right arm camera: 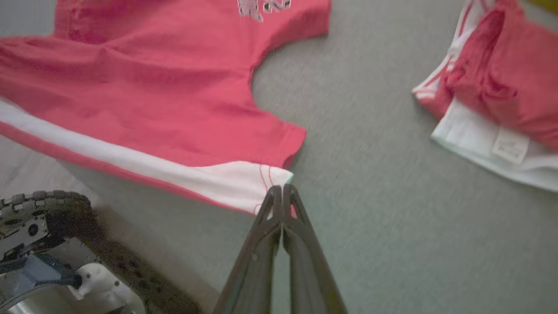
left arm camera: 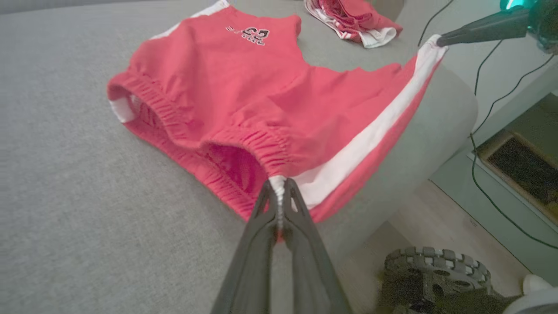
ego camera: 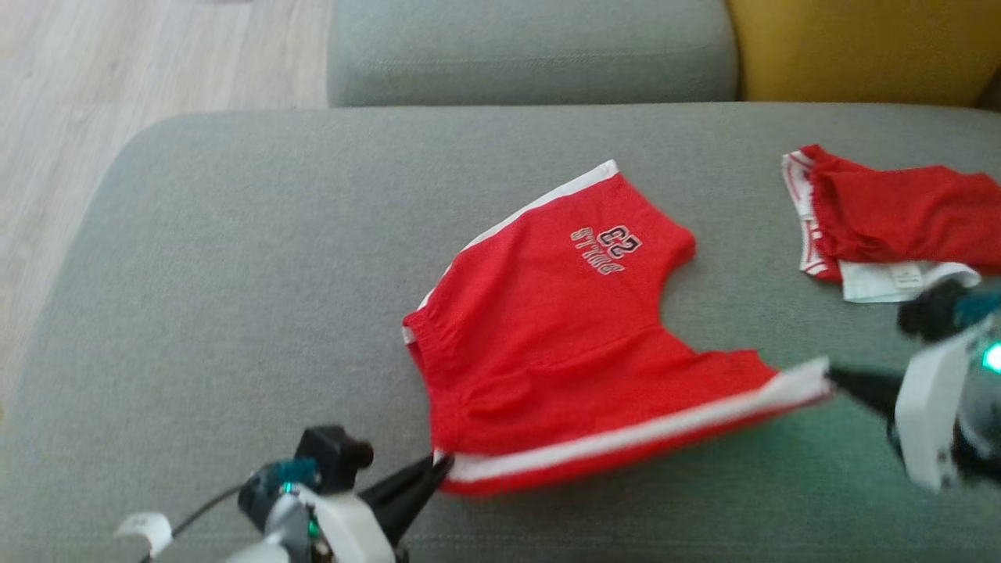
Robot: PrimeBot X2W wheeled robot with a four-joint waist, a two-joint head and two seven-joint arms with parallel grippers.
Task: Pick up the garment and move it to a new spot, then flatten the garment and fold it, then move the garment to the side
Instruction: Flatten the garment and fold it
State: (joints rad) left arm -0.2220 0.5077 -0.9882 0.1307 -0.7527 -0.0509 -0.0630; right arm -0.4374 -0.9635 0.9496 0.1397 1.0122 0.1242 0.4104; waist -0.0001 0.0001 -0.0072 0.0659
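Lower centre, the left claw (ego camera: 443,464) pinches the waistband corner of the red shorts (ego camera: 547,328); at right, the right claw (ego camera: 831,377) clamps their white-striped hem.

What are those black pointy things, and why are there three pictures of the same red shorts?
They are a robot's two claws, like pinching fingers. One picture comes from a camera on its head, looking down at a grey cushion. The other two come from cameras on its wrists, looking along each claw. The left claw pinches the waistband corner of the red shorts, and the right claw pinches the white stripe's end at a leg hem. Both are shut on the cloth. Another red garment lies crumpled to the right.
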